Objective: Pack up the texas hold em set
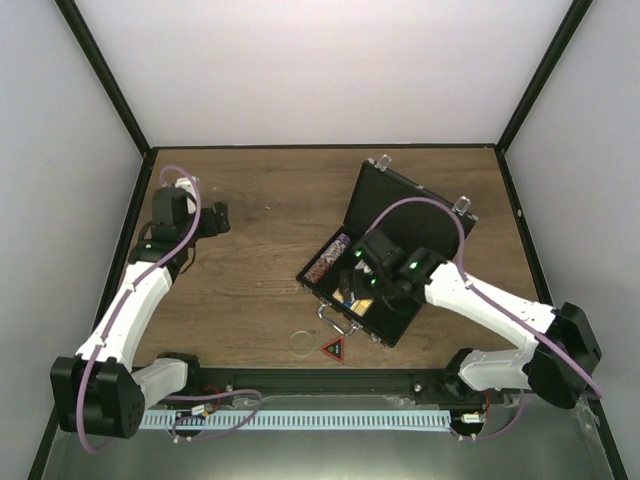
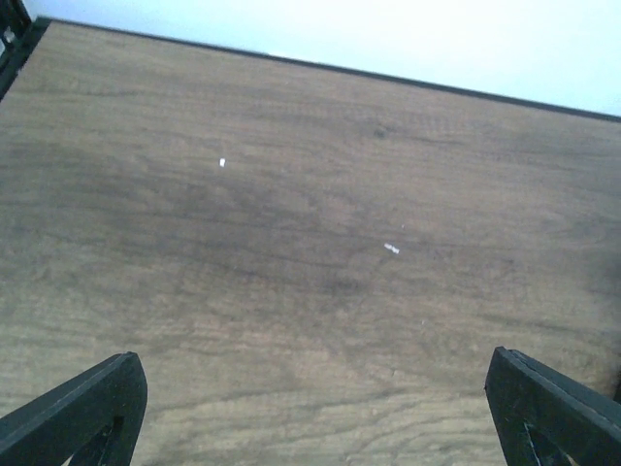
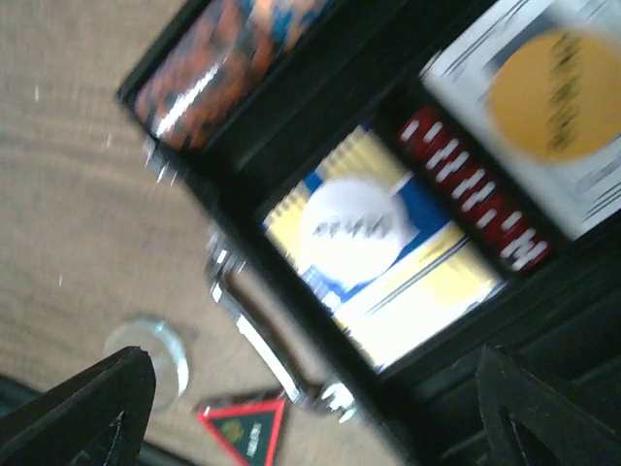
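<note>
While right hand gapes over case, triangle by near table edge

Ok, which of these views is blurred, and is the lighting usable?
Right wrist view: heavy motion blur, the print on the card deck and red triangle is unreadable, with glare on the case handle. Left wrist view: sharp, soft shadow across the table. Top external view: sharp, evenly lit.
</note>
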`<state>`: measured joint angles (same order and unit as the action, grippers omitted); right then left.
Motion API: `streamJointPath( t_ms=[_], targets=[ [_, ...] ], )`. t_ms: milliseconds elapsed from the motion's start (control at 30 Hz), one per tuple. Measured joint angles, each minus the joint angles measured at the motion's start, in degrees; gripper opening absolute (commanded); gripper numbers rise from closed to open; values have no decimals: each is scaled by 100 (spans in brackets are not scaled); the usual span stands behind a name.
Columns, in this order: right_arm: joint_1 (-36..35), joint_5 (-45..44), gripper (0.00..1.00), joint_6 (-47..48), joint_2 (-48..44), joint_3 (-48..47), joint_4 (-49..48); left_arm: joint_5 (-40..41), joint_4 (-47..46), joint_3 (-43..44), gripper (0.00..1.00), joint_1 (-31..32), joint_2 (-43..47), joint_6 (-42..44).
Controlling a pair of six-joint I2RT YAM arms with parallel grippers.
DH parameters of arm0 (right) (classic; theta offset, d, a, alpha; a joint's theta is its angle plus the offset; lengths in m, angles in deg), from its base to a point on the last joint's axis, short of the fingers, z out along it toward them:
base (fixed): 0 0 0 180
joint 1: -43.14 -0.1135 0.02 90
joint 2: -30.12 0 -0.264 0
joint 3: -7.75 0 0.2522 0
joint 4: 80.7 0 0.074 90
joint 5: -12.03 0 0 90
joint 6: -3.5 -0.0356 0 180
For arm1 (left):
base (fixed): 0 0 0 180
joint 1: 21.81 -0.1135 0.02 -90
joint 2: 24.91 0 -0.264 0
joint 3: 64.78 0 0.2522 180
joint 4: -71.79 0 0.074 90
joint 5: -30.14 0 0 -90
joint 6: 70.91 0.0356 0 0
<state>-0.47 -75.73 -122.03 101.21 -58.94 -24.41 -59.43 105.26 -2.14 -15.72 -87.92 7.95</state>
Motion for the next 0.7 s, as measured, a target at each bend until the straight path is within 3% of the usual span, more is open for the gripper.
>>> streamJointPath(
  t_ms=[267,400,700],
  targets=[
    [-2387,-142,94,-2020,431,-219,643,221,-302,531,98,2,-343,157],
    [-3110,-122,95,-2741,1137,-343,787,369,-302,496,99,7,-398,260],
    [-3303,-131,96,-3346,1775,-363,619,551,-306,372,100,7,-197,345]
  ],
)
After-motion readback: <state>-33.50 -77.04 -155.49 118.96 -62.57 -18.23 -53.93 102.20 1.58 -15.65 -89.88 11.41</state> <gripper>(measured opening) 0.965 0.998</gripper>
